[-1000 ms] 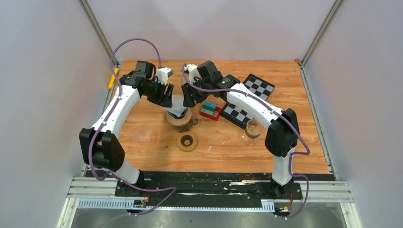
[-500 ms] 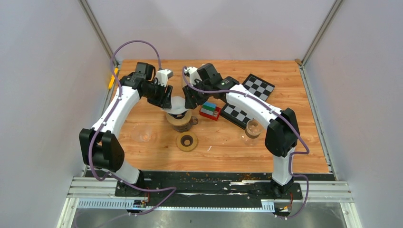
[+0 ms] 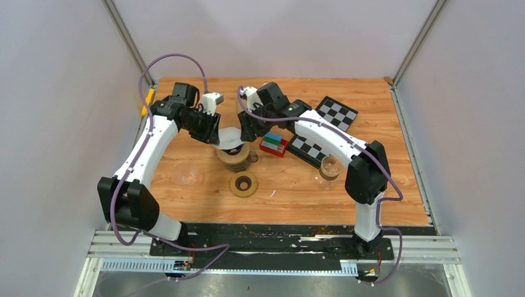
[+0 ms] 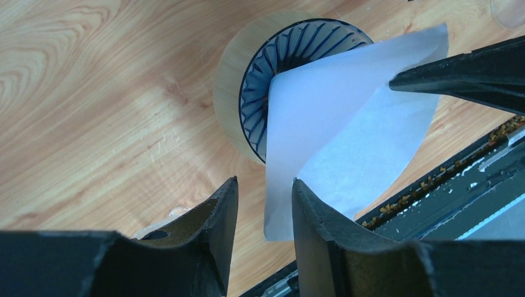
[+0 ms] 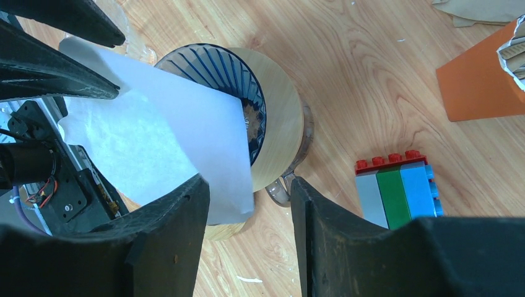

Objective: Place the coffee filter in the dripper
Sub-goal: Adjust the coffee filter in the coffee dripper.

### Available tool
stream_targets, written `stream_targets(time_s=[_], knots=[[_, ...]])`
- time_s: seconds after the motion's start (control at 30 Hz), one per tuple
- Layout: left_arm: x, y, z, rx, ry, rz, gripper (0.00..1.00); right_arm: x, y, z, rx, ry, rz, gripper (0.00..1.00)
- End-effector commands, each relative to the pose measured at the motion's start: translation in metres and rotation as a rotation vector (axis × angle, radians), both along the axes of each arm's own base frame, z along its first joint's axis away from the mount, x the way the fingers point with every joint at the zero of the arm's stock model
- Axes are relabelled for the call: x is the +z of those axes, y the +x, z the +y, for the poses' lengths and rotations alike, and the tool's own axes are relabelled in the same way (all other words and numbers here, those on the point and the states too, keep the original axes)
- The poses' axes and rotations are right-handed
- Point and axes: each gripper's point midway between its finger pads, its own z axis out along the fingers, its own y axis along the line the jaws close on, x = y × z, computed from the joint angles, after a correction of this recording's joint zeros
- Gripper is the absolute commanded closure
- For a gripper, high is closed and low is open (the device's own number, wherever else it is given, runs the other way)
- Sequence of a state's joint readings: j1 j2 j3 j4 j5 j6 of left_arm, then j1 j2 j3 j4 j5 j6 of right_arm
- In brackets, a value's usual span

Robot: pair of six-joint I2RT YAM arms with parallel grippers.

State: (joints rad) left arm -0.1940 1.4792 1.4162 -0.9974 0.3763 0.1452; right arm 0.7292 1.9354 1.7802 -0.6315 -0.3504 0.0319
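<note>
Where pale walls [image 3: 56, 93] enclose the wood-grain worktop [image 3: 384, 185], both arms meet over its middle. Since a second ago the left arm's elbow has swung outward. The thin white fan-shaped coffee filter [image 4: 347, 124] leans between the left end effector [image 4: 265, 185] and the right end effector [image 5: 247, 182], with a corner in each parted gap. Whether either pinches it I cannot tell. Beneath both sits the round dripper [image 4: 257, 80], blue-ribbed inside a smooth wooden collar.

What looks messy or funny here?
The white coffee filter leans crooked, mostly sticking out of the dripper rather than nested inside. Brown crumbs are scattered along the black rail in front.
</note>
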Motion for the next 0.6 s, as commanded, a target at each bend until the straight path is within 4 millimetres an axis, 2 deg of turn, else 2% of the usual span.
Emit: stream_targets(time_s=[0.0, 0.57], knots=[[0.0147, -0.003, -0.0009, -0.022, -0.018, -0.031, 0.55, 0.0281, 0.004, 0.0024, -0.003, 0.059, -0.058, 0.49], [0.0123, 0.002, -0.0061, -0.03, -0.034, 0.01, 0.77, 0.0275, 0.0046, 0.0051, 0.001, 0.064, -0.051, 0.49]])
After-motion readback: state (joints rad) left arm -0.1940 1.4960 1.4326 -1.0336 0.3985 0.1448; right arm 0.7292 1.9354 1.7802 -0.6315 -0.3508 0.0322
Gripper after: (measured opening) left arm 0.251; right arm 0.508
